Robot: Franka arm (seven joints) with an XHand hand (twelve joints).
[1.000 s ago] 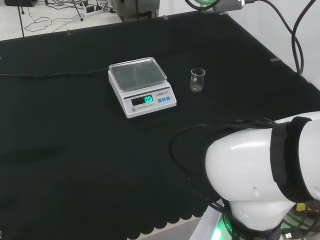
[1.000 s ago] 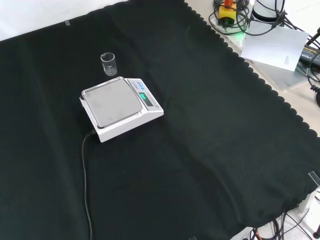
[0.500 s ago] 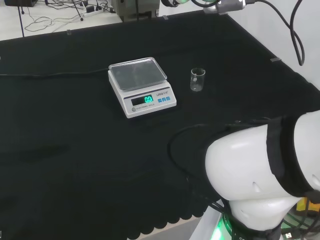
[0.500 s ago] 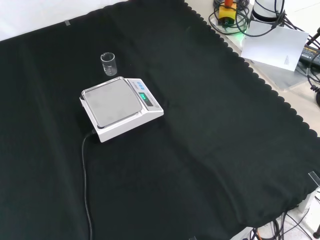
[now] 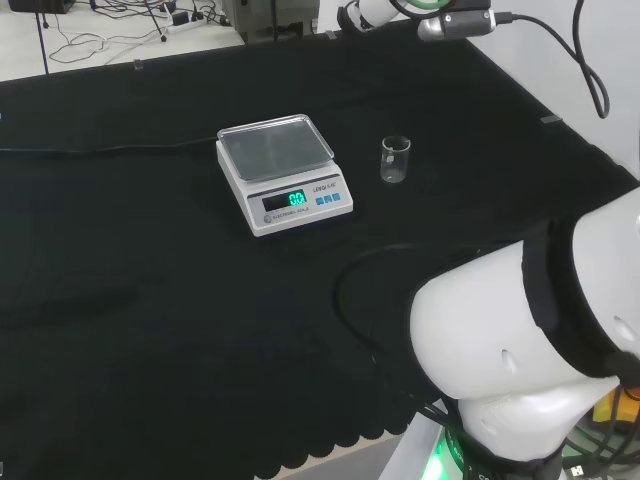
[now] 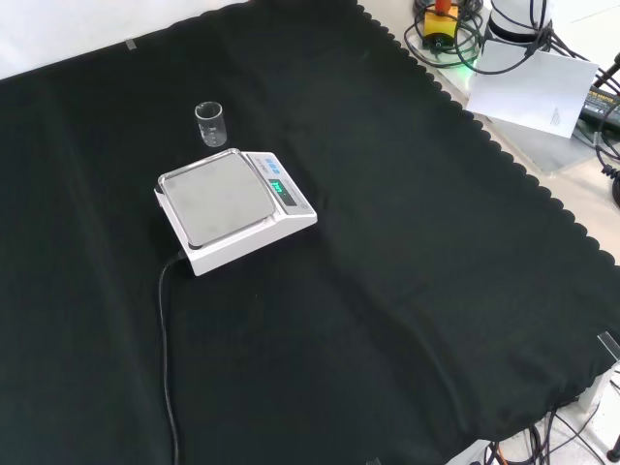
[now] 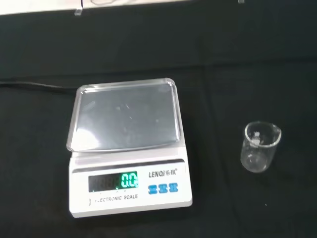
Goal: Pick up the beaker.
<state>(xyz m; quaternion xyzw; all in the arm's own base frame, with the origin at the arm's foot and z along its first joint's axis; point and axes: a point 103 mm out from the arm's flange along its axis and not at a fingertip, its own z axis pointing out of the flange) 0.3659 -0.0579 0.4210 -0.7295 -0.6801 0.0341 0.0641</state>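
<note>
Head view: a small clear beaker [image 5: 395, 159] stands upright on the black cloth of the worktop [image 5: 150, 300], just to the right of a white digital scale [image 5: 284, 173] and clear of it — a strip of cloth shows between them. The scale has a bare metal pan and a lit green display on its front face. A black cable [image 5: 100, 147] runs off from the scale's far side toward the view's left. The arm's big white link [image 5: 520, 350] sits in the lower right corner, well apart from both things.

Front view: the beaker [image 6: 209, 123] stands behind the scale [image 6: 232, 207], near its rear corner, not touching it. The scale's cable [image 6: 167, 358] trails down the cloth toward the view's lower edge.

Wrist view: the scale [image 7: 128, 146] and the beaker [image 7: 260, 146] appear side by side from above, with nothing on the pan. The beaker looks empty, its pouring lip visible on the rim.

I cannot tell how the hand's fingers are set — wide, narrow or curled.
</note>
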